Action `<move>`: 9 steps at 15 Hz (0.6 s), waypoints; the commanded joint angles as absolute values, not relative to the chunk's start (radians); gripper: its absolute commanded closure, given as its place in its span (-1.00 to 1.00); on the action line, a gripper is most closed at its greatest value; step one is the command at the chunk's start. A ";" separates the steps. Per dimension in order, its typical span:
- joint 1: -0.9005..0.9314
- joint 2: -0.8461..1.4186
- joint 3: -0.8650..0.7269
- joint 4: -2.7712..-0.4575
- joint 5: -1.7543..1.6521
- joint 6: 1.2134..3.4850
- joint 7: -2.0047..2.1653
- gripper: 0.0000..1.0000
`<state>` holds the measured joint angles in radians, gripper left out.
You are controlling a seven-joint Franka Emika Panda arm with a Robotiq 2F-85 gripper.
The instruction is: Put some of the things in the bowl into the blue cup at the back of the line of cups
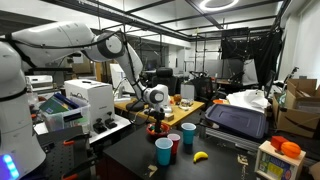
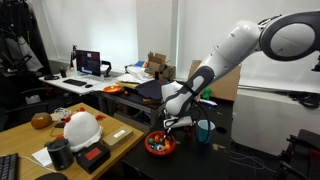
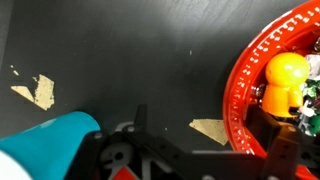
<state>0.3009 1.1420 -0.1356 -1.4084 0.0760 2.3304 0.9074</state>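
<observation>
Three cups line the surface [image 1: 130, 150]: the blue cup [image 1: 188, 133] at the back, a red cup [image 1: 175, 145], another light-blue cup [image 1: 164, 152]; one bowl [image 1: 157, 128] and one banana [image 1: 200, 156] lie beside. The fingers [image 3: 140, 120] hang wide open, empty, above the bowl.

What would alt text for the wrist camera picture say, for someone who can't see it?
A red bowl with a dotted rim sits at the right edge on a dark tabletop, holding a rounded yellow-orange piece among smaller bits. A light-blue cup shows at the lower left.
</observation>
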 commanded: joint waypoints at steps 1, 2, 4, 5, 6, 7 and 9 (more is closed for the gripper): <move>0.306 1.068 -0.156 -1.499 0.042 2.303 0.937 -1.00; 0.306 1.062 -0.161 -1.508 0.036 2.302 0.937 -1.00; 0.305 1.052 -0.165 -1.524 0.027 2.301 0.936 -1.00; 0.300 1.047 -0.160 -1.529 0.027 2.304 0.930 -1.00; 0.297 1.044 -0.156 -1.529 0.029 2.304 0.927 -1.00; 0.290 1.036 -0.144 -1.531 0.036 2.306 0.918 -1.00; 0.284 1.020 -0.127 -1.530 0.045 2.310 0.906 -1.00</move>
<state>0.2962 1.0879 -0.1554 -1.4821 0.0475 2.3270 0.9077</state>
